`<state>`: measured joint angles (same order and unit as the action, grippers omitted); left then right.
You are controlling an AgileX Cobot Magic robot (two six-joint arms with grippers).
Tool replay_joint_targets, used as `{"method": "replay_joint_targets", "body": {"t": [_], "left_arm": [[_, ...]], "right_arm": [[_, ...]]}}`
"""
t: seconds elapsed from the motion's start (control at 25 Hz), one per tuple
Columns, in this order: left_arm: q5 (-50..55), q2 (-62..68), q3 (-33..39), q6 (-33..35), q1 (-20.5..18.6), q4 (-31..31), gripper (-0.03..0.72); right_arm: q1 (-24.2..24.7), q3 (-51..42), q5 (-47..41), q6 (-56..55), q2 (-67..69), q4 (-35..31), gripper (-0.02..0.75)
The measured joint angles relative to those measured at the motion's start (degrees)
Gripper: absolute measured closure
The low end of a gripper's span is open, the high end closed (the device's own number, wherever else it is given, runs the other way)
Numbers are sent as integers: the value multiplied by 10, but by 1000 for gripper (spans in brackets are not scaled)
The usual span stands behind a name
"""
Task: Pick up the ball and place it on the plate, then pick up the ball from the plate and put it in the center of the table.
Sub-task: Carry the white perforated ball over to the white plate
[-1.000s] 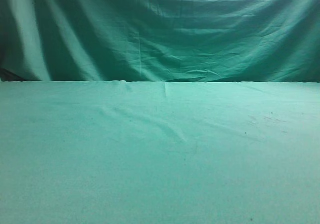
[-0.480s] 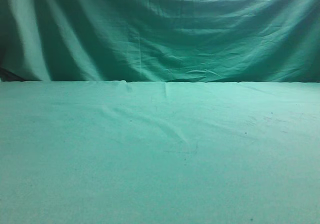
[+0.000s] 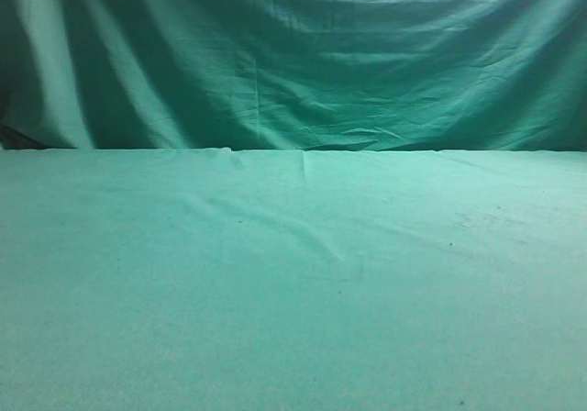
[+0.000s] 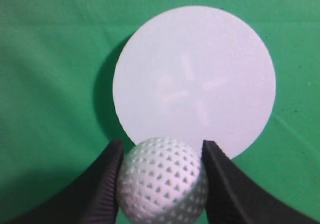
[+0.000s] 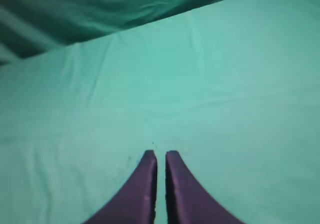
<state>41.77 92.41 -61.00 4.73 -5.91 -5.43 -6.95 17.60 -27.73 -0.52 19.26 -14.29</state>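
In the left wrist view my left gripper (image 4: 162,151) is shut on the white dimpled ball (image 4: 163,180), one black finger on each side. It holds the ball above the near edge of a round white plate (image 4: 195,79) that lies on the green table (image 4: 45,84). In the right wrist view my right gripper (image 5: 160,155) is shut and empty, its two dark fingers almost touching above the bare green table (image 5: 225,99). The exterior view shows only the table (image 3: 293,292); neither gripper, ball nor plate shows there.
A wrinkled green cloth backdrop (image 3: 293,62) hangs behind the table's far edge and also shows in the right wrist view (image 5: 75,9). A few shallow creases cross the table cloth (image 3: 275,223).
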Motion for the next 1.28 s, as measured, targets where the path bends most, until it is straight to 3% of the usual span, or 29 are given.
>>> {"method": "replay_joint_targets", "body": {"t": [0.2,0.4,0.68,1.12,1.28], "left_arm": [[-8,26,0,0,0,0,388],[-34,32,0,0,0,-10,388],[-66,46,0,-1,0,-15,388],[-108,71,0,-1,0,-19,388],[-104,71,-6,-1,0,30,108]], "right_arm": [[0,85,-127,130,86,14,689],[0,164,-234,152,215,49,689],[0,186,-202,157,291,53,689],[0,186,-182,159,300,54,689],[0,186,-179,159,300,54,689]]}}
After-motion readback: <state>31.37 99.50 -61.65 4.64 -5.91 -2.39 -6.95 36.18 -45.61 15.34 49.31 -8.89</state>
